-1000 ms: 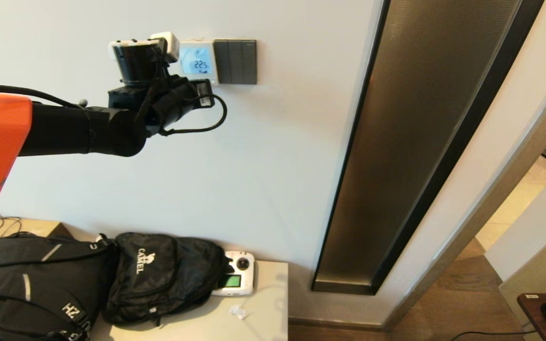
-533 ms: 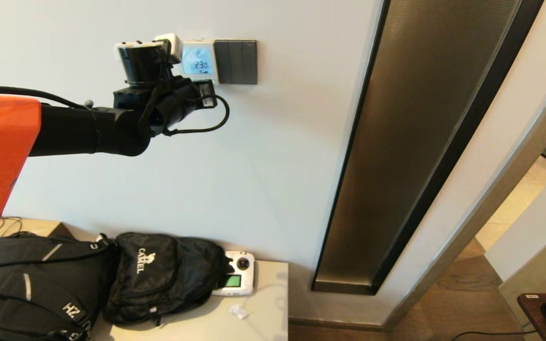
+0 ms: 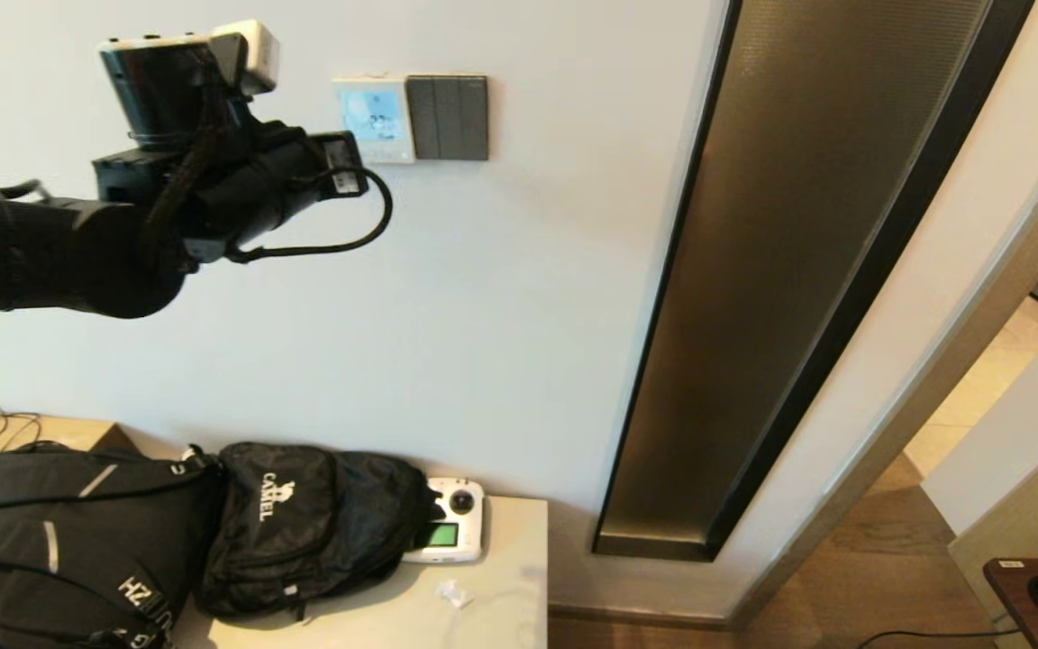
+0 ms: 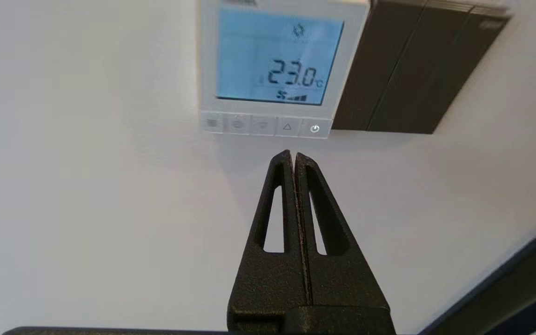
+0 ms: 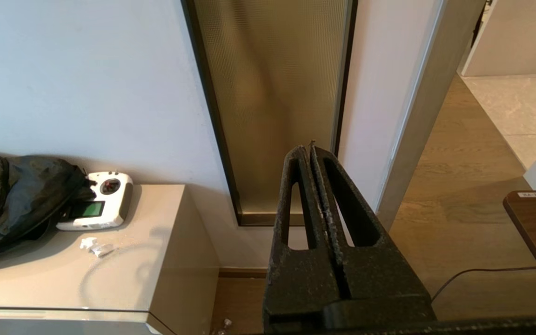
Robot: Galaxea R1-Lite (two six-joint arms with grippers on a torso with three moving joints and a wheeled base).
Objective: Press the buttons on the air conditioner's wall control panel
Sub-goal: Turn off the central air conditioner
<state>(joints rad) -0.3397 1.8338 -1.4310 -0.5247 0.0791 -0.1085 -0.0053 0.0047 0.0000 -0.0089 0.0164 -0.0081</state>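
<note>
Buttons, a row of tiny pale squares along the bottom edge of the small square white plastic wall control panel, sit in the upper middle of the head view, fixed flat to the wall. The panel's rectangular screen glows pale blue with digits and a fan mark. Just beside it, touching on the right of the picture, is a dark grey switch plate with three tall rockers.

From where I stand, the left gripper has its two black fingers pressed together into one narrow point. It holds nothing, and in the left wrist view its tip hangs just below the button row, apart from it, roughly under the triangle key and the power key. In the head view that arm fills the upper left of the frame.

My guess is these keys are stiff little plastic caps with short travel, needing only a light, square push. Nothing here is to be gripped; the closed fingertip is the tool, and it should meet one key at its centre. They are packed tight, so a slanted touch could catch a neighbour, and hard pressing might strain the thin plastic housing.

The right gripper is likewise closed and empty, parked low and pointing toward the bronze glass strip.
</note>
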